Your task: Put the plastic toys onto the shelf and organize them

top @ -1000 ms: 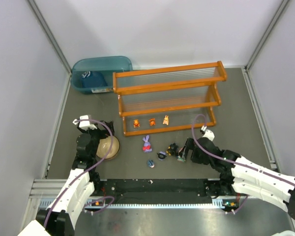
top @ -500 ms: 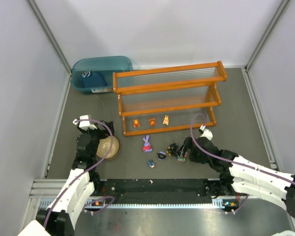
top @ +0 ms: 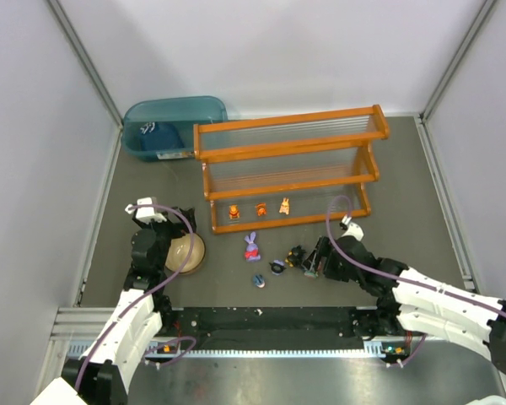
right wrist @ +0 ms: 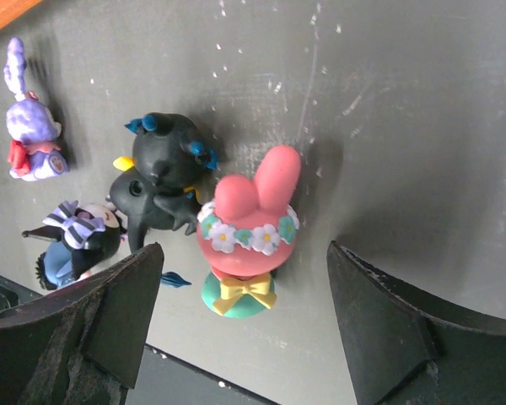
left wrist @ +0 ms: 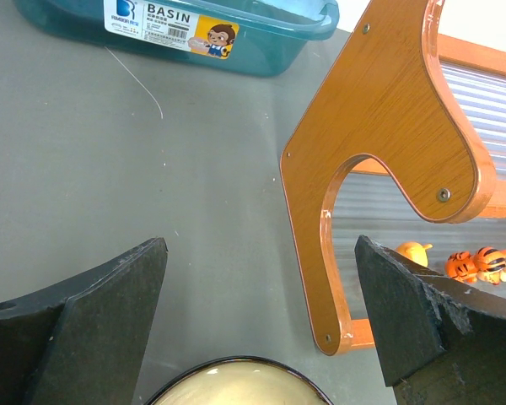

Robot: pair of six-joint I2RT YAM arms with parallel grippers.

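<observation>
The orange-framed shelf [top: 287, 148] stands at the back, with three orange toys [top: 261, 208] on its lowest tier. On the table in front lie the purple bunny [top: 251, 245], a striped dark toy [top: 277, 267], the black toy [top: 296, 255] and a small dark-blue one [top: 259, 280]. My right gripper [top: 310, 263] is low over the pink-red toy [right wrist: 249, 224], which hides it from above. That gripper [right wrist: 244, 253] is open, one finger on each side of the toy, not touching it. The black toy [right wrist: 160, 181] sits right beside it. My left gripper [left wrist: 260, 253] hangs open and holds nothing.
A tan bowl [top: 185, 253] sits under my left gripper [top: 175, 221]. The shelf's left side panel [left wrist: 388, 126] is just right of that gripper. A teal bin [top: 173, 126] holding a dark object stands at the back left. Grey walls close in both sides.
My right gripper has edged left toward the toys and its jaws have narrowed a little around the pink-red toy. The left arm has not moved.
</observation>
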